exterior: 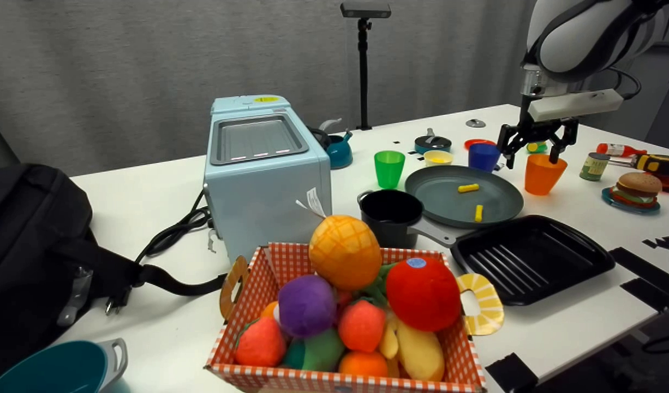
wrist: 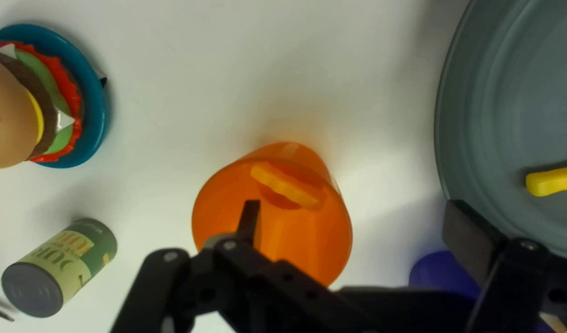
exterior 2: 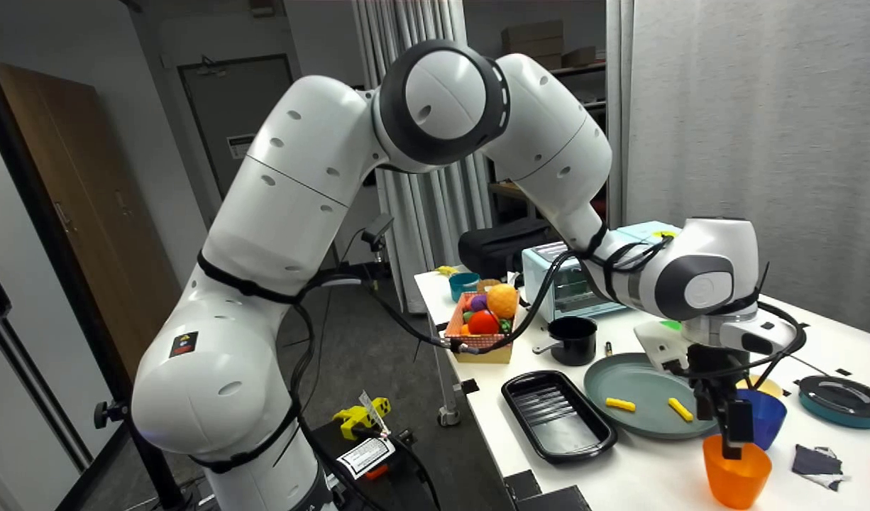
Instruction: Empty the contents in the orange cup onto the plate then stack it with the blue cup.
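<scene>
The orange cup [exterior: 543, 180] stands upright on the table; it also shows in an exterior view [exterior 2: 737, 477] and the wrist view [wrist: 306, 240]. One yellow piece [wrist: 287, 187] lies inside it. Two yellow pieces [exterior: 468, 188] [exterior: 478, 213] lie on the dark grey plate [exterior: 438, 199]. The blue cup [exterior: 481, 158] stands beside the plate, partly hidden in the wrist view [wrist: 443, 273]. My gripper [exterior: 532, 158] is open and empty at the orange cup. In the wrist view [wrist: 357, 226], one finger overlaps the cup's mouth, the other is near the plate's rim. Whether a finger touches the cup, I cannot tell.
The black ridged tray [exterior: 536, 256] and black pot [exterior: 392, 218] are beside the plate. A green cup [exterior: 389, 169] and yellow cup [exterior: 438, 158] stand behind it. A toy burger [exterior: 634, 191] and can [exterior: 593, 166] are near the orange cup.
</scene>
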`<act>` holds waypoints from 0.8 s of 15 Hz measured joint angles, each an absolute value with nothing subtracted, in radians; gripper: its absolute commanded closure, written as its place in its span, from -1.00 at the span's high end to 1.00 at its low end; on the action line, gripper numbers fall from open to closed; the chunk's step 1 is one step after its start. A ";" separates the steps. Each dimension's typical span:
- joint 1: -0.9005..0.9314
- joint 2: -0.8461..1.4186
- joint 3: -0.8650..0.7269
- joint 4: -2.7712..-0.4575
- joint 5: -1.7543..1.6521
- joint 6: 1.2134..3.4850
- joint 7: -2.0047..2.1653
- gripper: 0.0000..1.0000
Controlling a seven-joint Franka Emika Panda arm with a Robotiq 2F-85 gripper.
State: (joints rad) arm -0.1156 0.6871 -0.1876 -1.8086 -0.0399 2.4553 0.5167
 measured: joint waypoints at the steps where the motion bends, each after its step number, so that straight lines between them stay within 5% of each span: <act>1: -0.114 0.697 -0.192 -1.799 -0.040 2.458 0.522 0.95; 3: -0.109 0.716 -0.201 -1.780 -0.039 2.466 0.539 0.47; 5: -0.104 0.735 -0.205 -1.765 -0.037 2.468 0.558 0.31; 12: -0.082 0.764 -0.214 -1.747 -0.037 2.494 0.582 -0.79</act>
